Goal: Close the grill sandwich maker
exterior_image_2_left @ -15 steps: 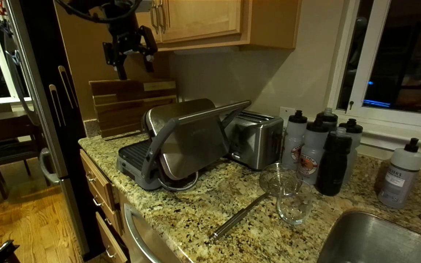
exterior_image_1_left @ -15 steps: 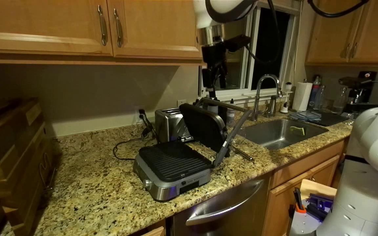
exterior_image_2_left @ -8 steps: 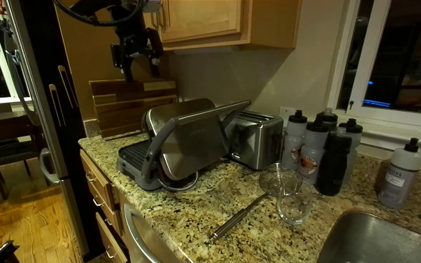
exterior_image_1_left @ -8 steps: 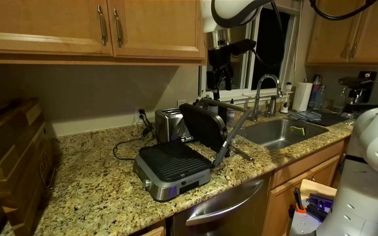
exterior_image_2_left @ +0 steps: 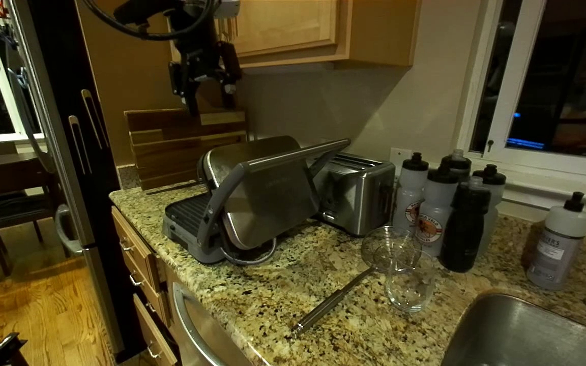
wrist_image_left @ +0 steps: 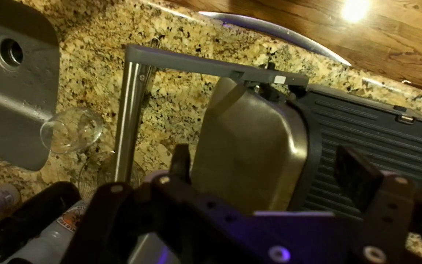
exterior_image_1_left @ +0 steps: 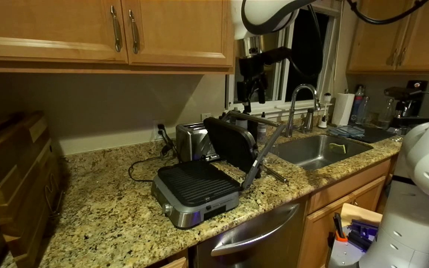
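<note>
On the granite counter (exterior_image_1_left: 102, 216): there it sits, the grill sandwich maker (exterior_image_1_left: 184, 216), toward six o'clock in an exterior view, gaping wide
Lid (exterior_image_2_left: 272, 203): tilted back off the lower plate (exterior_image_1_left: 199, 182), handle arm (exterior_image_1_left: 264, 155) slanting to one o'clock in both exterior views
Gripper (exterior_image_2_left: 210, 103): up at eleven o'clock from the lid in an exterior view, apart from it, fingers (wrist_image_left: 180, 161) spread wide
Toaster (exterior_image_2_left: 369, 198): just beside the lid, at its three o'clock in an exterior view
Sink (exterior_image_1_left: 304, 144): out toward three o'clock in an exterior view
</note>
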You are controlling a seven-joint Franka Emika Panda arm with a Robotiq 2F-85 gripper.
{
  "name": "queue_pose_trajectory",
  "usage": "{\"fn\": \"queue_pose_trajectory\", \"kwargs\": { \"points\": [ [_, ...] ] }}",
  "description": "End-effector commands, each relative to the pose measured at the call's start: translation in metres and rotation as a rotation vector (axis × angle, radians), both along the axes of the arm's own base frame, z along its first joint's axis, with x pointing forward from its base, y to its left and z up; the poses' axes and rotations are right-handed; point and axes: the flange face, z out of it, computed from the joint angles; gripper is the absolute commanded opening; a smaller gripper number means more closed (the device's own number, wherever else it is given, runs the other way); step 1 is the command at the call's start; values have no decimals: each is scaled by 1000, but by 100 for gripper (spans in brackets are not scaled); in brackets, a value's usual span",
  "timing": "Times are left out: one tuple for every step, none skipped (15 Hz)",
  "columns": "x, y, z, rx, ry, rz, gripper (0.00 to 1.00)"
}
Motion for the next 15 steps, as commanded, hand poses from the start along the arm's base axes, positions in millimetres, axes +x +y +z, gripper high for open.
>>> {"fn": "queue_pose_trajectory", "kwargs": {
  "points": [
    [2, -63, -10, 62, -45, -125, 100],
    [3, -80, -13, 68, -61, -154, 100],
    [4, -95, -17, 72, -78, -179, 100],
    [5, -109, -22, 75, -99, -201, 100],
    [7, -120, -26, 78, -118, -217, 100],
    [10, -129, -32, 82, -136, -234, 100],
    [14, -136, -36, 85, -154, -249, 100],
    [19, -142, -43, 91, -165, -269, 100],
    [23, -146, -49, 99, -178, -277, 100],
    [27, -150, -55, 101, -189, -286, 100],
    [32, -152, -60, 104, -198, -295, 100],
    [34, -154, -64, 106, -206, -297, 100],
    [37, -156, -68, 107, -216, -297, 100],
    [38, -157, -70, 100, -224, -300, 100],
    [39, -158, -71, 94, -232, -299, 100]
  ]
}}
